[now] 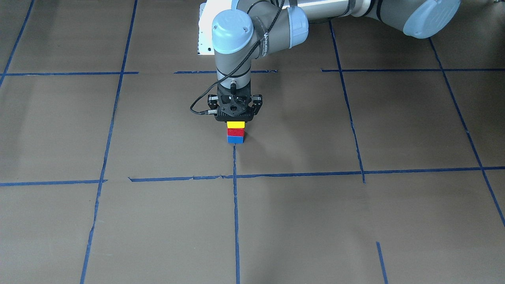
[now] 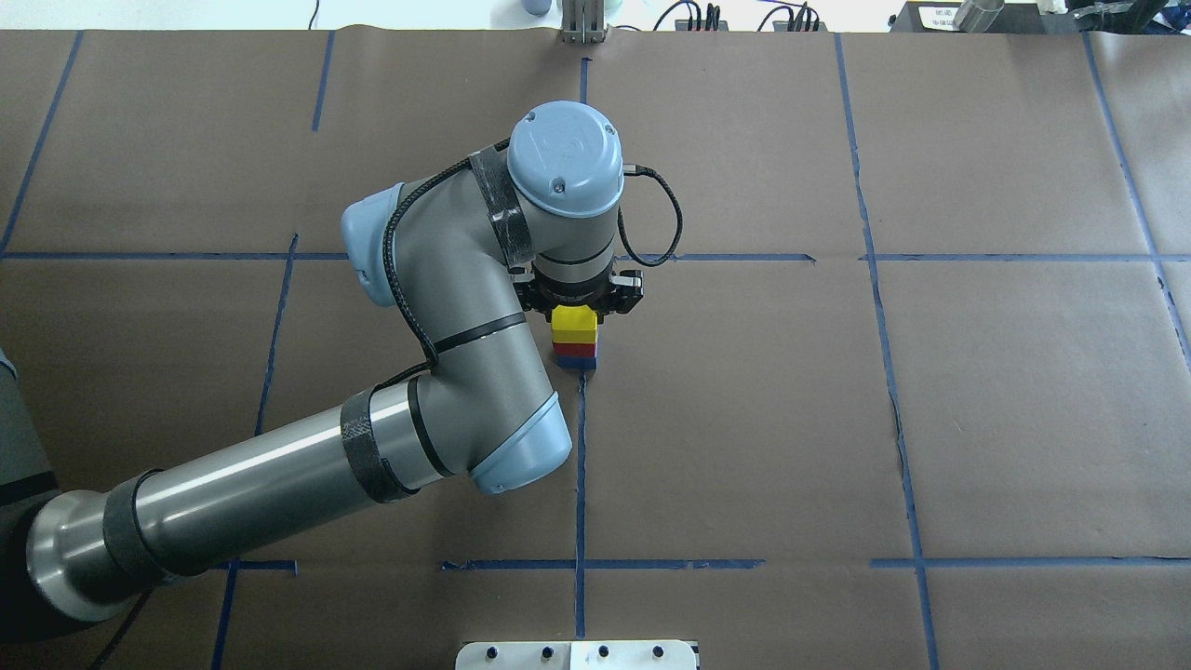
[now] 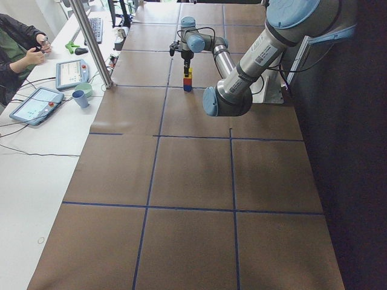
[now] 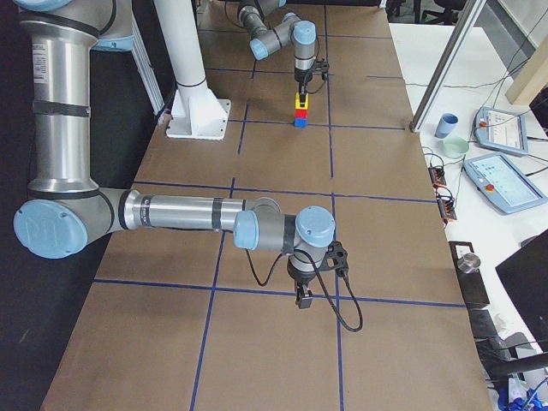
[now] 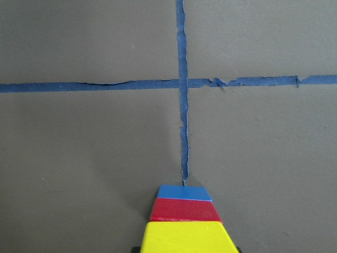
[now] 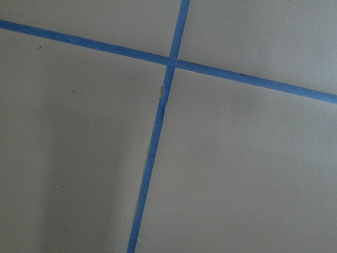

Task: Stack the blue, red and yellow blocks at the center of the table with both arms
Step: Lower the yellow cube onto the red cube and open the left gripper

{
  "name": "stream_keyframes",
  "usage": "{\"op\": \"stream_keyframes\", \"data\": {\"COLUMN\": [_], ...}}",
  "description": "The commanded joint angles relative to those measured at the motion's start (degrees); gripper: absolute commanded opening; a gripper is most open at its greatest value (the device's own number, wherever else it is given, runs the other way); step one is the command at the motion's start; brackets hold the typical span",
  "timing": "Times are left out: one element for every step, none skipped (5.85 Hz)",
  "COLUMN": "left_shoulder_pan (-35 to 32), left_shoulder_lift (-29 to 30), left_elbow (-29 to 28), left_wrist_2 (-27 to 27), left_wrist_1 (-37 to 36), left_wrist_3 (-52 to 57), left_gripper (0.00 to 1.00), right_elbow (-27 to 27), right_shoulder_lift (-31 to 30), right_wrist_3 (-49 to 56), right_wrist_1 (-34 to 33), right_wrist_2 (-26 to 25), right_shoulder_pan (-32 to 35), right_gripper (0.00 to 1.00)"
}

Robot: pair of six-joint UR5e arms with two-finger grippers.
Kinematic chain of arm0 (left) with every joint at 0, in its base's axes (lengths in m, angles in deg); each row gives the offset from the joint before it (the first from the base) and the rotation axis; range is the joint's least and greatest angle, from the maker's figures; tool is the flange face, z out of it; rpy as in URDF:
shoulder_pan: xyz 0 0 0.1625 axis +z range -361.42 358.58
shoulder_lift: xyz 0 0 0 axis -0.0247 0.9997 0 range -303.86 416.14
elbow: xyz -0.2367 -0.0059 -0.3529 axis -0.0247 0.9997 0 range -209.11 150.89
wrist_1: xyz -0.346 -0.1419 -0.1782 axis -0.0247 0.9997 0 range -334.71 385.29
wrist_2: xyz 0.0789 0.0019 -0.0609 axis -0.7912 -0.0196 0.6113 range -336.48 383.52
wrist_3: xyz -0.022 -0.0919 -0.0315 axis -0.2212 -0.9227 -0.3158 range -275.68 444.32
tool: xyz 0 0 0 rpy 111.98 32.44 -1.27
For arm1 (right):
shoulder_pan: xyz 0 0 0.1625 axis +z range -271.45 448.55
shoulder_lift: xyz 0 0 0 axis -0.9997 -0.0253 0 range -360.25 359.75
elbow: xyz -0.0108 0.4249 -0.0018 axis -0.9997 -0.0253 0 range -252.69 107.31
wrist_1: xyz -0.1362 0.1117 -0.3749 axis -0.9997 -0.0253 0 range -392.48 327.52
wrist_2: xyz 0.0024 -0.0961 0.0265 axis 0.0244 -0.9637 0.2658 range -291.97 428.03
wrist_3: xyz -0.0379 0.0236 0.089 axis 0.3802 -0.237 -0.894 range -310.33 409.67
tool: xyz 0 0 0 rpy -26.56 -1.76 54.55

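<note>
A three-block stack stands at the table's middle on a blue tape line: blue block [image 1: 235, 139] at the bottom, red block [image 1: 236, 132] on it, yellow block [image 1: 236, 125] on top. My left gripper [image 1: 235, 120] points straight down over the stack, its jaws at the yellow block's sides and shut on it. In the left wrist view the yellow block [image 5: 187, 237] fills the bottom edge, with the red block [image 5: 184, 211] and the blue block [image 5: 184, 192] beyond it. My right gripper [image 4: 301, 298] hangs low over the table far from the stack, seen only from the side, so I cannot tell its state.
Blue tape lines [image 2: 581, 447] divide the brown table into squares. The robot's white base plate [image 2: 577, 654] is at the near edge. A side table holds tablets [image 3: 36, 103] and a cup [image 3: 77, 96] beside a metal pole [image 3: 91, 42], with an operator there.
</note>
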Motion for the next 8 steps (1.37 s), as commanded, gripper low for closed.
{"op": "stream_keyframes", "data": {"left_shoulder_pan": [0.00, 0.00, -0.09, -0.78, -1.92, -3.76, -5.17, -8.40], "left_shoulder_lift": [-0.05, -0.05, 0.03, 0.03, -0.49, -2.49, -9.91, -17.29], "left_elbow": [-0.01, 0.08, 0.78, 3.13, 5.94, 9.45, 16.88, 22.18], "left_wrist_2": [-0.02, -0.02, 0.06, -0.02, 0.33, 1.98, 2.17, 3.83], "left_wrist_1": [0.00, 0.00, -0.09, -0.52, -1.57, -3.93, -5.35, -5.45], "left_wrist_3": [-0.09, 0.00, 0.08, 0.35, 0.78, 3.40, 7.51, 9.73], "left_gripper": [0.99, 1.00, 1.00, 1.00, 1.00, 1.00, 1.00, 1.00], "right_elbow": [0.02, -0.07, -0.07, -0.07, 0.02, -0.07, -0.07, -0.15], "right_shoulder_lift": [0.00, 0.00, 0.00, 0.00, 0.00, 0.00, 0.00, 0.00], "right_wrist_3": [0.00, 0.00, 0.00, 0.00, 0.00, 0.00, 0.00, 0.00], "right_wrist_1": [0.00, 0.00, 0.00, 0.00, 0.00, 0.00, 0.00, 0.00], "right_wrist_2": [0.00, 0.00, 0.00, 0.00, 0.00, 0.00, 0.00, 0.00], "right_shoulder_pan": [0.00, 0.00, 0.00, 0.00, 0.00, 0.00, 0.00, 0.00], "right_gripper": [1.00, 1.00, 1.00, 1.00, 1.00, 1.00, 1.00, 1.00]}}
